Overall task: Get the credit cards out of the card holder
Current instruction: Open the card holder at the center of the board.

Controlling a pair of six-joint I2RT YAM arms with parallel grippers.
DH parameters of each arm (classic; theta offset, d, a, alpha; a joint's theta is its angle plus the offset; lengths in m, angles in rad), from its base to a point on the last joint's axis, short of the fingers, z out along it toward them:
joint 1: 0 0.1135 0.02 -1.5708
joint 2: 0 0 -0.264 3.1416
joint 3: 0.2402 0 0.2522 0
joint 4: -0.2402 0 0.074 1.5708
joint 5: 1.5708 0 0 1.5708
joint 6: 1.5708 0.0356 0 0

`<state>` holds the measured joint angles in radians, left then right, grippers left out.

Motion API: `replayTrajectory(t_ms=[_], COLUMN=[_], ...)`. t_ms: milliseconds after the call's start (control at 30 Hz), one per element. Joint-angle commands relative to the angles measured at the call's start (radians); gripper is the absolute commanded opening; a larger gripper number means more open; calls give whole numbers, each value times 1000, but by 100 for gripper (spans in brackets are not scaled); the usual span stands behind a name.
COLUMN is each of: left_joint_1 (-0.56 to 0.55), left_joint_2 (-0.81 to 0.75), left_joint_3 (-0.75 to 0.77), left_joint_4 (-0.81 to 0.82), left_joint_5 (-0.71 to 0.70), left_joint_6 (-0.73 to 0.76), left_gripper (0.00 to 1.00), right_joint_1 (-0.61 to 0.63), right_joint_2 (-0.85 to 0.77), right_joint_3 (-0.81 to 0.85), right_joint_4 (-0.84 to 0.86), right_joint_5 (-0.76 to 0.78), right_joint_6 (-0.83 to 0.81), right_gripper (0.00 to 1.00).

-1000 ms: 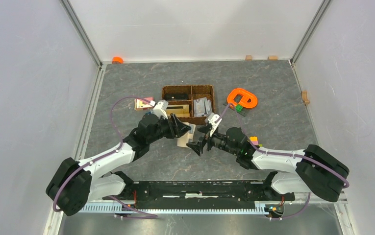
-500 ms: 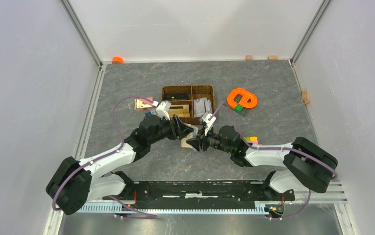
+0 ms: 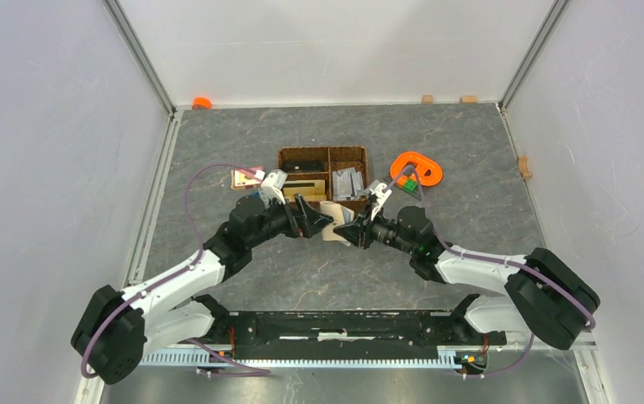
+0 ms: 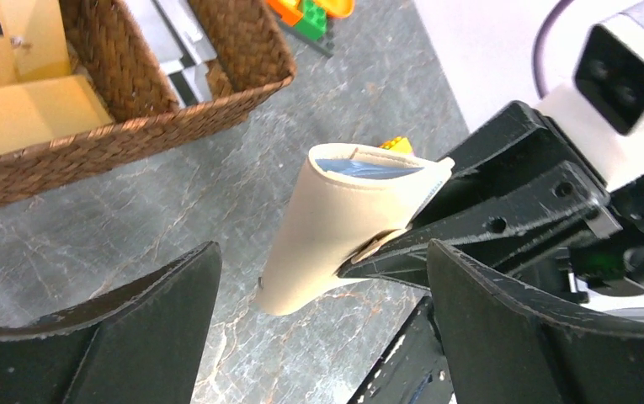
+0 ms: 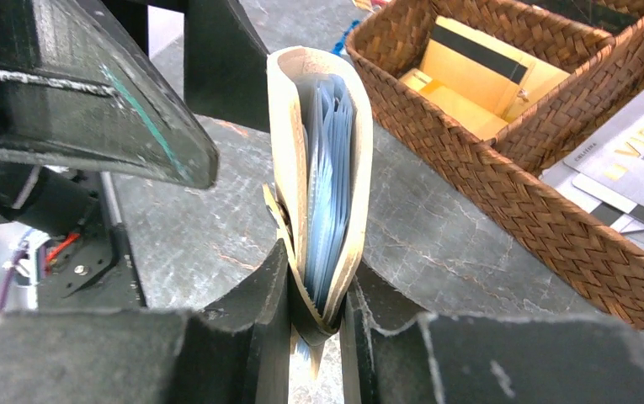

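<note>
Two grippers were seen from above, meeting over the grey counter (image 3: 486,210) just in front of the brown woven basket (image 3: 322,150). The left gripper (image 3: 316,220) and the right gripper (image 3: 345,229) were pointed at each other, with the beige card holder (image 3: 329,233) between them. An orange plastic piece (image 3: 417,168) lay near the basket's right side.

From the left wrist, the left gripper's jaws were seen spread wide, one on each side of the card holder and clear of it. The holder was pinched at one edge by the right gripper's fingers (image 4: 470,219).

From the right wrist, the folded holder was seen clamped upright between the right gripper's narrowed jaws. Its pale blue-grey inside showed at the open edge. Silver cards (image 5: 630,160) lay in one basket compartment.
</note>
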<state>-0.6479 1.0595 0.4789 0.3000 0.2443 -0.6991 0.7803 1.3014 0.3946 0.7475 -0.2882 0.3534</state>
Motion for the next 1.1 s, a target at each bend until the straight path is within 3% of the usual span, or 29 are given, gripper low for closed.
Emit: replayTrajectory(t_ms=[0, 233, 433, 667, 767, 900, 1067], left_joint_1=[8, 26, 47, 45, 44, 45, 43], left_joint_2=[-73, -113, -146, -57, -3, 14, -28], left_joint_3=[-24, -65, -112, -121, -119, -116, -117], left_joint_4=[72, 159, 289, 446, 521, 523, 444], left_joint_5=[39, 92, 172, 286, 332, 334, 266], left_joint_6=[24, -10, -55, -86, -113, -116, -78], left_gripper=[97, 85, 82, 68, 50, 20, 9], right_joint_1=[-53, -88, -96, -96, -96, -96, -96], right_joint_2=[-73, -89, -67, -29, -15, -21, -62], right_joint_3=[-10, -19, -27, -20, -16, -15, -9], right_joint_4=[98, 189, 294, 337, 339, 278, 117], right_joint_5=[-184, -347, -434, -472, -470, -423, -279], right_joint_6=[49, 108, 164, 198, 202, 172, 82], right_gripper=[16, 19, 23, 28, 32, 49, 70])
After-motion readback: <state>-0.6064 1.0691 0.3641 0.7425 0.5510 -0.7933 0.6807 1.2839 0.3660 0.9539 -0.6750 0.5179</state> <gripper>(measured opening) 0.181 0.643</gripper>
